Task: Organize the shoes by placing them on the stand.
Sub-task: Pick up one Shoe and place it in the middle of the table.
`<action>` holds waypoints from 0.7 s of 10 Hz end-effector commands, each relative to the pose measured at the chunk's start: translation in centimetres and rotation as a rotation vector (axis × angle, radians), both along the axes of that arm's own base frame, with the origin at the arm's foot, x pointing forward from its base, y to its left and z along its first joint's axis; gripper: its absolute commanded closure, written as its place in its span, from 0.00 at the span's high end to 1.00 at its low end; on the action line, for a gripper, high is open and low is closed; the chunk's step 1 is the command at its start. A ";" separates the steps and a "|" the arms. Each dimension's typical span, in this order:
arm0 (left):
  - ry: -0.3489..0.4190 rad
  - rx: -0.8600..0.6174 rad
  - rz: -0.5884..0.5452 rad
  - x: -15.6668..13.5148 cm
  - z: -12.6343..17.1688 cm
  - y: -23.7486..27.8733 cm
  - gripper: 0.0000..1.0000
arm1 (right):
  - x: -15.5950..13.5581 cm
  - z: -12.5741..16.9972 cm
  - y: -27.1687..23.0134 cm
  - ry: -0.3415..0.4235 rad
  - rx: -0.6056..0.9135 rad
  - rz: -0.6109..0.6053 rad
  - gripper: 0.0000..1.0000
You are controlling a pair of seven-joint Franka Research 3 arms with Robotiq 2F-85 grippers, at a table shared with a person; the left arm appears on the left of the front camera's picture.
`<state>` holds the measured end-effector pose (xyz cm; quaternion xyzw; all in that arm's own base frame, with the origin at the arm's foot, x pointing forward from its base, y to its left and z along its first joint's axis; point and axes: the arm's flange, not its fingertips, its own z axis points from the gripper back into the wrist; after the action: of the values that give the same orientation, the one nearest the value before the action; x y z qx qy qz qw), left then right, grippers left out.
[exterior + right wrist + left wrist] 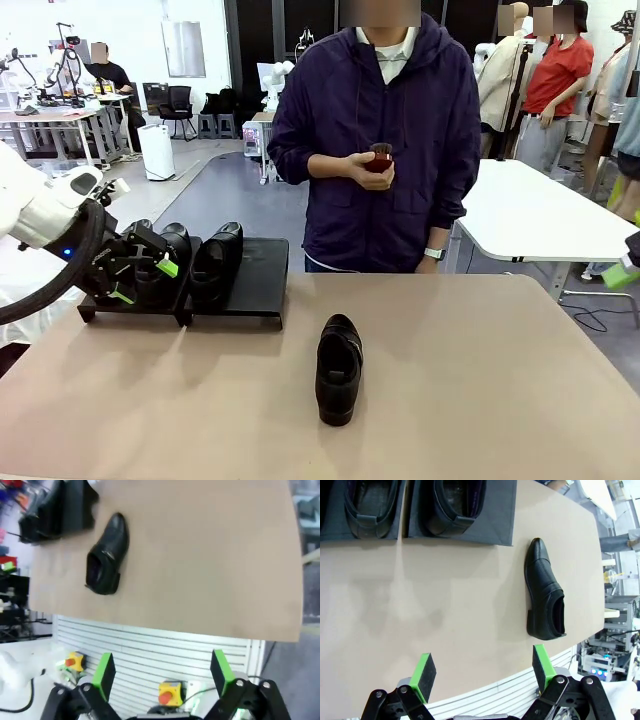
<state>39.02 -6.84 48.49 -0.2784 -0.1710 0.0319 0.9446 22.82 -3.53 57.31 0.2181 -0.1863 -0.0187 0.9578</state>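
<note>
One black shoe [338, 368] lies alone on the tan surface [500, 400], about midway along its width and nearer the robot's edge than the person's, its toe pointing away from the robot in the front view. Off at the far left corner sits the stand [250, 280], a low black platform, with shoes on it [215, 262] packed side by side. The left hand [145, 278] hovers right in front of those parked shoes, jaws spread wide and gripping nothing, green pads [167, 267] clear of the leather as far as the front view tells. From the left wrist view, that same hand [482, 672] hangs over bare surface near the robot's edge, the lone shoe [545, 597] well apart from it, off beyond one fingertip, while the stand [495, 525] with two shoes on it runs along the top of the picture. The right hand [162, 672] is also released, fingers apart and empty, hanging out past the robot's edge of the surface, above white slatted panelling; the lone shoe [106, 555] lies well away from it on the surface. Across the far edge stands a person in a dark hooded jacket, hand [362, 168] at chest height holding a small reddish-brown brush [379, 157].
</note>
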 end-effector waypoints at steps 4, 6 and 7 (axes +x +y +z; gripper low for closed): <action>0.009 0.003 0.000 -0.1 0.1 0.1 1.00 | -0.6 -0.6 0.2 0.069 0.020 0.063 1.00; 0.009 0.003 0.000 -0.1 0.1 0.1 1.00 | -0.6 -0.6 0.2 0.069 0.020 0.063 1.00; 0.009 0.003 0.000 -0.1 0.1 0.1 1.00 | -0.6 -0.6 0.2 0.069 0.020 0.063 1.00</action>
<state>39.02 -6.85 48.49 -0.2784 -0.1710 0.0318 0.9446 22.22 -3.05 56.40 0.2258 -0.1446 -0.0067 0.9633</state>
